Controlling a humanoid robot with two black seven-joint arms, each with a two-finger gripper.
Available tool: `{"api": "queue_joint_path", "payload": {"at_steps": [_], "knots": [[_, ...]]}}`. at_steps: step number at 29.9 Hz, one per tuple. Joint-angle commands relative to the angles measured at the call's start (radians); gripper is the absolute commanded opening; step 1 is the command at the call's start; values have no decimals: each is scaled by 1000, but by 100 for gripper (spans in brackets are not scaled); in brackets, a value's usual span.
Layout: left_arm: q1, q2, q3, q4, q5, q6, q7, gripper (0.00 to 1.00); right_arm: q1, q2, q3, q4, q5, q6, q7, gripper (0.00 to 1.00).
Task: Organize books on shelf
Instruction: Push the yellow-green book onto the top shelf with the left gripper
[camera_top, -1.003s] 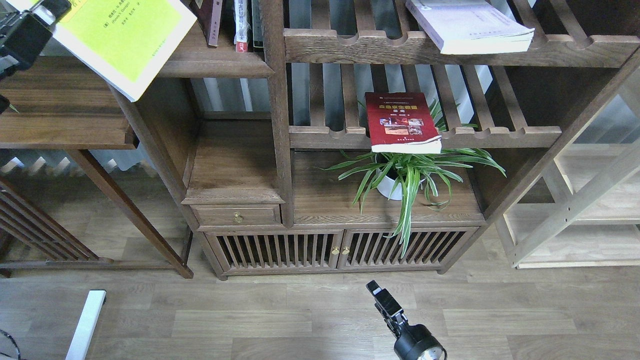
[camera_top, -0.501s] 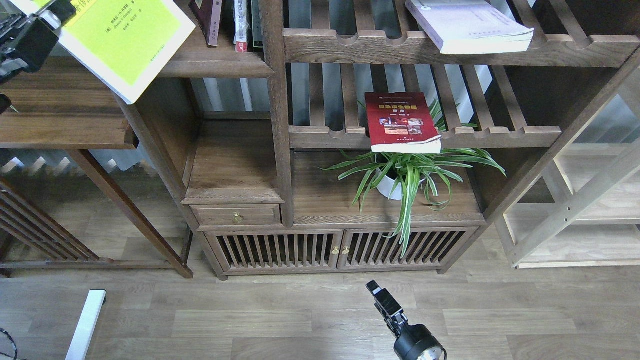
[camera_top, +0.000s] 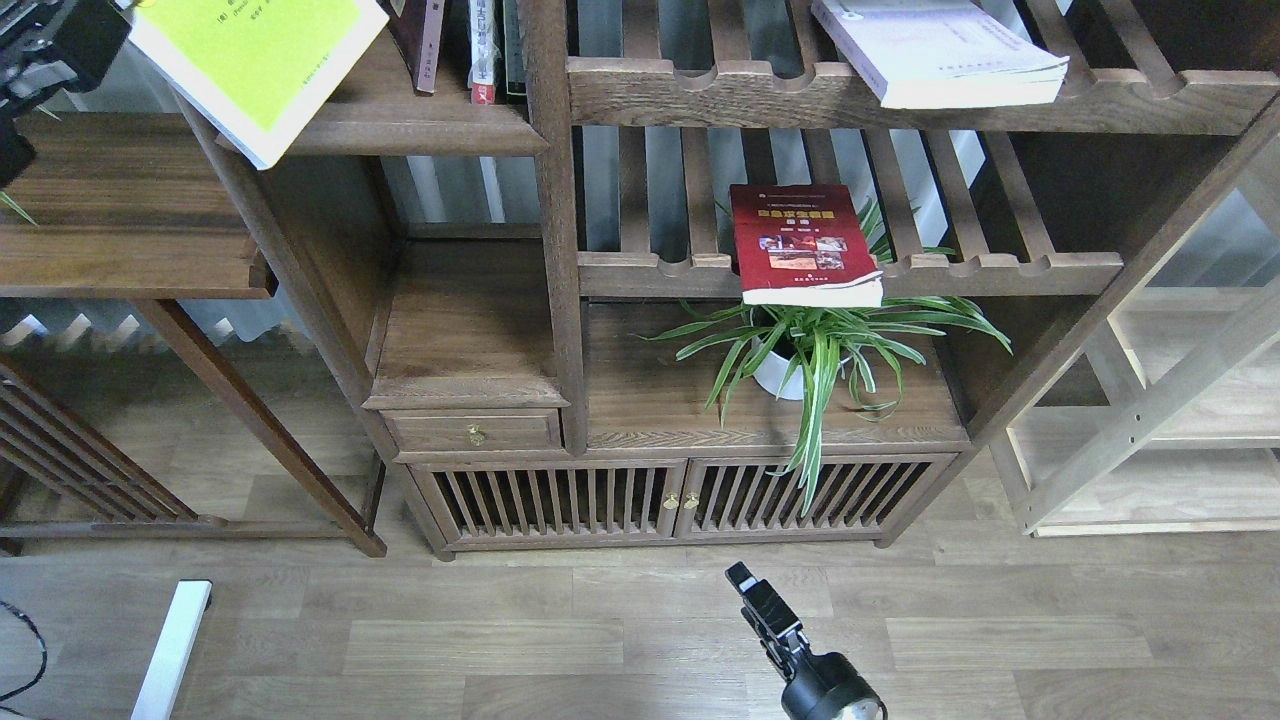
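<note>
Yellow-green book (camera_top: 255, 62) in the left gripper (camera_top: 95, 25), its small dark print unreadable; finger state unclear. Red book (camera_top: 800, 245) shows blurred yellow characters. Right gripper (camera_top: 752, 592) fingers indistinguishable.

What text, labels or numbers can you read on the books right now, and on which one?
Nothing reads clearly enough to quote.
Yellow-green book: small dark print near its top edge, too small to read.
Dark red book: a yellow title line and smaller lines of print, blurred.
Thick white book: faint print on the cover, illegible.
Upright books on the shelf: spine lettering too small to read.
</note>
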Motion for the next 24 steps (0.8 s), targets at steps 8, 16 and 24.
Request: {"api": "queue_joint_path", "payload": {"at_steps": [8,16,24], "knots": [[-54,-5,73,35,36,78,0,0,-17,0,-6,0,1,0,2,99],[-97,-9,112,78,38,104,0,0,-39,0,-9,-7,3,0,3,99],[-169,-9,185,133,38,109,0,0,-57,0,-9,-7,3,0,3,99]]}}
